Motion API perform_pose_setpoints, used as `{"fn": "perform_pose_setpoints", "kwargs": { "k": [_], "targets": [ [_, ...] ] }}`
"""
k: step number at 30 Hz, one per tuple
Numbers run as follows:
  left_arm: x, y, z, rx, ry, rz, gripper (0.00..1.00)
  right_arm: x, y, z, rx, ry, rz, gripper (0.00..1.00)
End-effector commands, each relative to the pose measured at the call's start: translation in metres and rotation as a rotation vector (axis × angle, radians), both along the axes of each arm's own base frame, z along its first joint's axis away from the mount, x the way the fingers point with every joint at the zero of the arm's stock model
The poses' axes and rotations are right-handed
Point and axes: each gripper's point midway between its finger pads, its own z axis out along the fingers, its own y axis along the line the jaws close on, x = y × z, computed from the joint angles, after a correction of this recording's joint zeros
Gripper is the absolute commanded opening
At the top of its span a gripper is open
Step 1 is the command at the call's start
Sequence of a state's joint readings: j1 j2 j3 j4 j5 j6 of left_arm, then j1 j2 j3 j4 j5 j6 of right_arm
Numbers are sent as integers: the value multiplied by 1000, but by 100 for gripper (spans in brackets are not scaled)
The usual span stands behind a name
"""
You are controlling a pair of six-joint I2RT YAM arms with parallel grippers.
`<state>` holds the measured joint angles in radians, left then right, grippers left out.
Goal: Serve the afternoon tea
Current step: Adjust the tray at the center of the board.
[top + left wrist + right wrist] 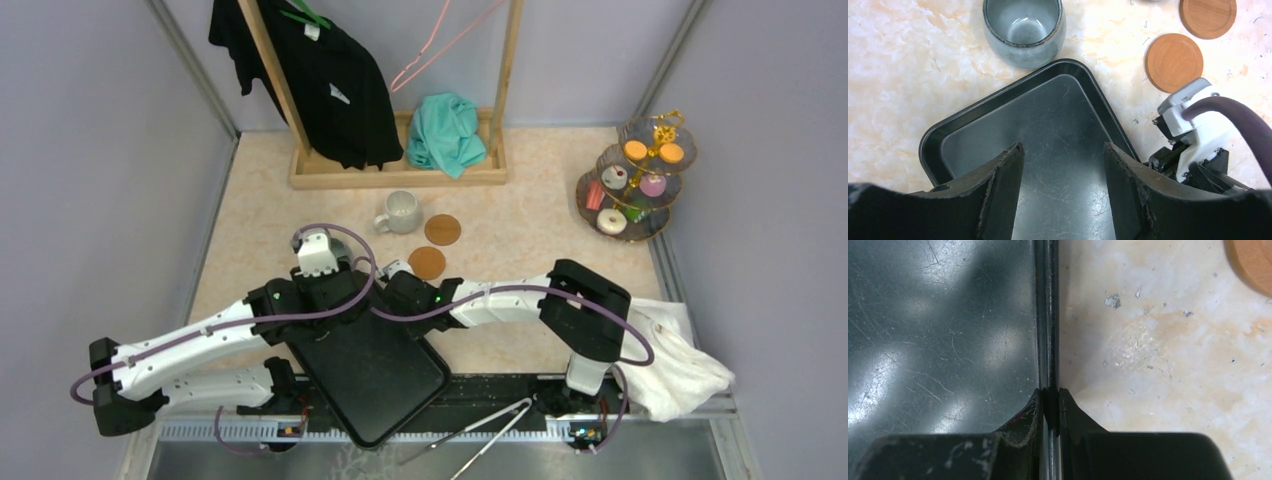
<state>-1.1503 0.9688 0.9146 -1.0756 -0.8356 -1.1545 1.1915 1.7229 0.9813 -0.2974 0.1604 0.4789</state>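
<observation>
My left arm lies low, reaching in toward the middle, and the left gripper points forward over the black tray. Its jaws stand well apart above the tray's floor and grip nothing. My right arm folds at the elbow and reaches across. The right gripper is pinched tight on the tray's rim, one finger inside, one outside. The grey mug sits just beyond the left jaws, past the tray's corner, with two wooden coasters ahead to their right. The three-tier stand with its sweets stands well apart, far right of both grippers.
</observation>
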Motion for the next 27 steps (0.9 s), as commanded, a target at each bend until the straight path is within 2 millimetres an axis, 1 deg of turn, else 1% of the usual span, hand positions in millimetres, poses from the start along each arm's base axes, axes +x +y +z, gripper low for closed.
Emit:
{"fn": "perform_pose_setpoints", "kwargs": {
  "k": [1, 7, 13, 15, 20, 25, 26, 27],
  "targets": [
    [6, -3, 11, -19, -53, -14, 66, -4, 16, -7, -21, 4, 75, 0],
    [9, -2, 17, -23, -78, -12, 66, 5, 31, -3, -25, -16, 91, 0],
    [9, 0, 20, -47, -99, -17, 66, 21, 51, 3, -10, -39, 102, 0],
    [9, -1, 21, -60, -106, -35, 66, 29, 56, 6, 7, -42, 99, 0],
    [9, -11, 27, -100, -127, -96, 67, 53, 74, 14, 35, -51, 117, 0],
    [11, -16, 31, -102, -144, -117, 68, 75, 98, 20, 53, -64, 167, 0],
    [12, -16, 31, -100, -145, -118, 68, 80, 107, 24, 66, -74, 177, 0],
    [12, -17, 31, -101, -147, -119, 69, 84, 112, 24, 67, -77, 187, 0]
  ]
}}
